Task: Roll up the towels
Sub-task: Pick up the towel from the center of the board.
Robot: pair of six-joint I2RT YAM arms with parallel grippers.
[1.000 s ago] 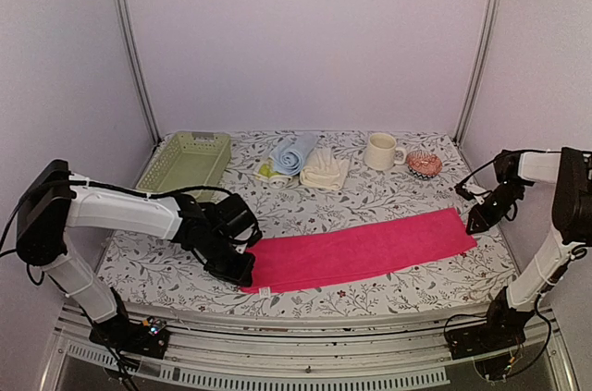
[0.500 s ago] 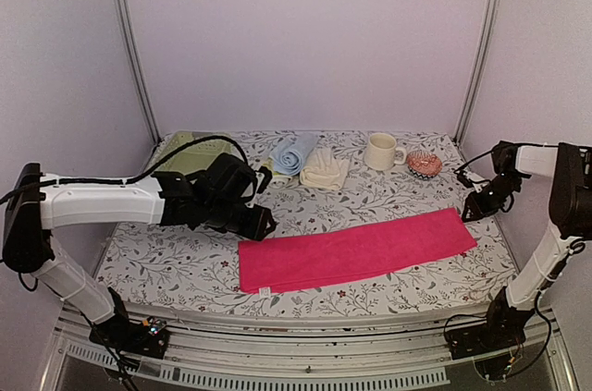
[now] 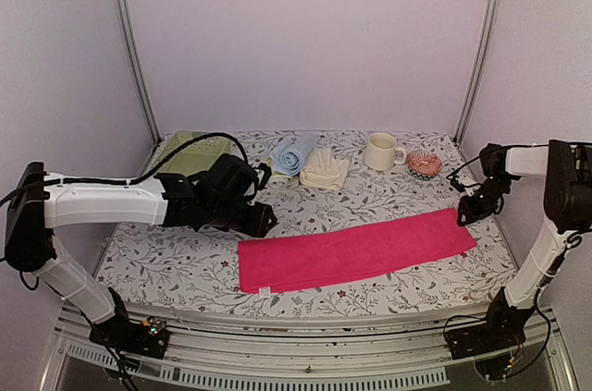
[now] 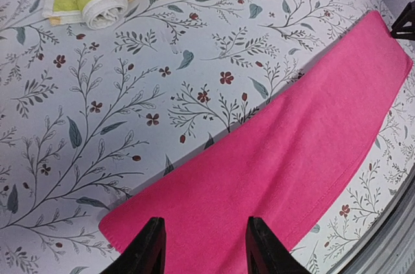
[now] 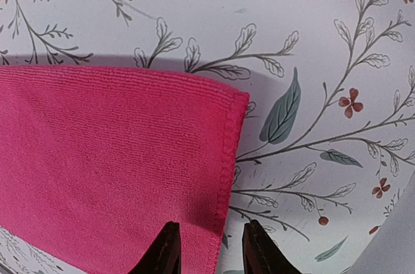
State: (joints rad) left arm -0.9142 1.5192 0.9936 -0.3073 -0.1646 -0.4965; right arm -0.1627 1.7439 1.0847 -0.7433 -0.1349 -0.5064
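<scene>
The hot pink towel lies flat and unrolled across the front of the table. My left gripper hovers open just behind its left end; in the left wrist view the fingers stand apart above the pink towel, holding nothing. My right gripper is at the towel's right end, open, its jaws either side of the hemmed edge of the pink towel in the right wrist view. At the back lie a rolled light blue towel, a cream-white towel and a yellow-green towel.
A pale green mesh basket stands at the back left, partly behind my left arm. A cream mug and a small pinkish round object sit at the back right. Metal posts rise at both rear corners.
My left gripper let go of the pink towel's left end, opened and lifted back from it; that end now lies flat. My right gripper moved in to the towel's right end.
</scene>
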